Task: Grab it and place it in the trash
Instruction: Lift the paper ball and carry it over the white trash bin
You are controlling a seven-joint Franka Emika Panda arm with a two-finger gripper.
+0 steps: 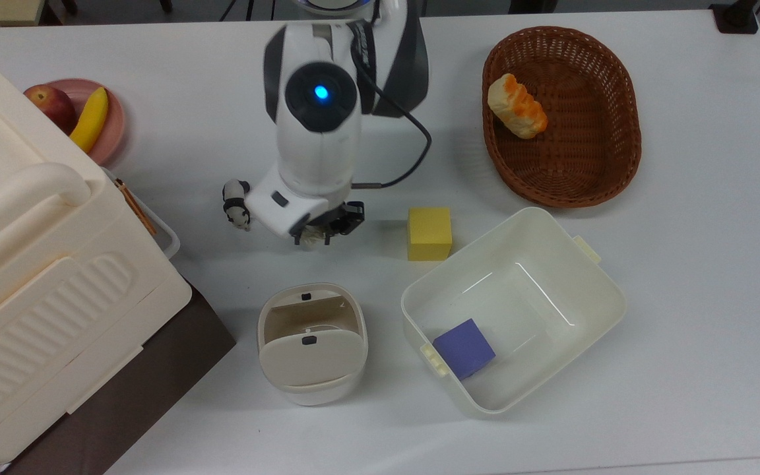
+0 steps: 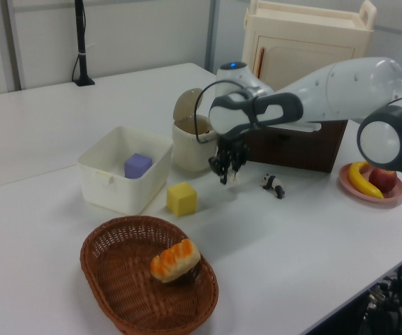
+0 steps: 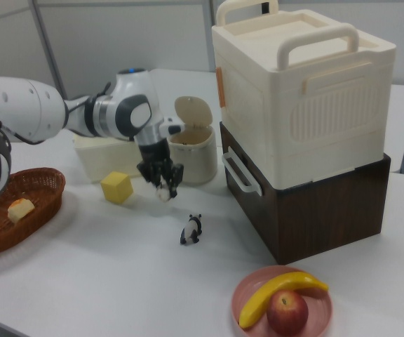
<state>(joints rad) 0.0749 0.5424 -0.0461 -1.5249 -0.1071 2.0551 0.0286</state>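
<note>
Although largely masked by the black fingers, the small crumpled ball of off-white paper point(image 1: 315, 235) is seen pinched in the two-finger gripper point(image 1: 319, 233), its pale surface showing at the fingertips in the right view point(image 3: 163, 194) and the left view point(image 2: 232, 174). Whether it is clear of the white table point(image 1: 683, 264) cannot be settled from the top view; in the right view it appears slightly raised. The gripper is closed on the paper, beneath the white Panda arm point(image 1: 317, 132), whose wrist hides most of the grasp from above. Nearest the top view's bottom stands the small cream rounded bin with a swing-flap lid point(image 1: 312, 343), apart from the gripper. A yellow cube point(image 1: 429, 233) is noted just beside, and a black-and-white panda figurine point(image 1: 235, 203) is in full view beside the wrist housing.
</note>
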